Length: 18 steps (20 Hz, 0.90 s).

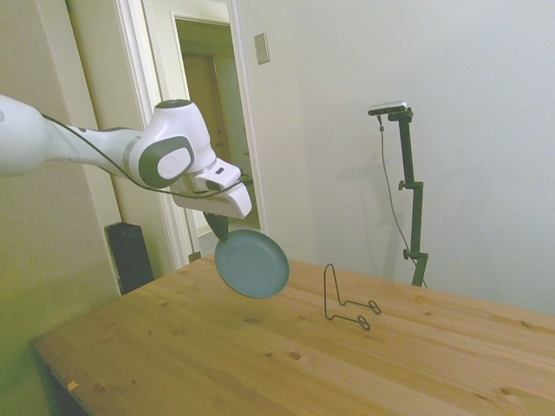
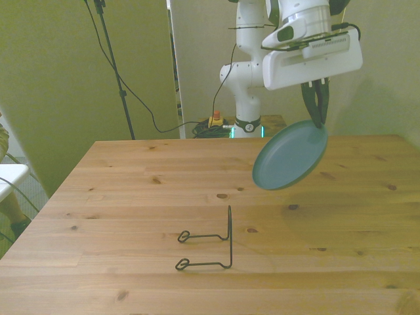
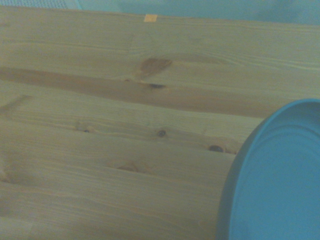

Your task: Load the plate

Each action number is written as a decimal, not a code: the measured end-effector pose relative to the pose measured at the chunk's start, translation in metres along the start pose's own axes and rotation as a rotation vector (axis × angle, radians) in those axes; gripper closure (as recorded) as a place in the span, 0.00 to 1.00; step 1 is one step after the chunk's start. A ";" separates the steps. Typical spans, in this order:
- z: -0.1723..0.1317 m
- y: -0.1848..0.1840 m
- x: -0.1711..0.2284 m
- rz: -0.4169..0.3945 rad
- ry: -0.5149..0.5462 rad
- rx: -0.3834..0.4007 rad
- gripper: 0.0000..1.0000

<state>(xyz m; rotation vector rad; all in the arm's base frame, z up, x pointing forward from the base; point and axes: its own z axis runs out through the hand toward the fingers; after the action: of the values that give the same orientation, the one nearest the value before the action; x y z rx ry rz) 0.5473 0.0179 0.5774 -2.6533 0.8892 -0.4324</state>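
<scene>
The teal-green plate (image 1: pixel 252 263) (image 2: pixel 291 155) hangs tilted in the air above the wooden table, held by its upper rim. My gripper (image 1: pixel 220 230) (image 2: pixel 319 117) is shut on that rim, its dark fingers pinching the edge. Up close, the wrist view catches the plate (image 3: pixel 277 180) over bare wood. A black wire plate rack (image 1: pixel 347 300) (image 2: pixel 210 245) stands on the table, apart from the plate and toward the front view's left of it, with nothing in it.
The wooden table (image 1: pixel 260 364) (image 2: pixel 131 184) carries only the rack. Beyond the far edge are a cable bundle with a red button box (image 2: pixel 214 122), and a doorway (image 1: pixel 208 104) opens behind the arm. A dark speaker-like box (image 1: pixel 130 256) stands on the floor.
</scene>
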 end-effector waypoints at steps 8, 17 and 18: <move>-0.044 0.038 0.051 0.003 -0.023 0.071 1.00; -0.066 0.081 0.099 0.042 -0.017 0.106 1.00; -0.068 0.084 0.104 0.044 -0.017 0.106 1.00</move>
<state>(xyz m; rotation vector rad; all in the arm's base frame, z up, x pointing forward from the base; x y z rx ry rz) 0.5560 -0.1235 0.6263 -2.5331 0.8924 -0.4327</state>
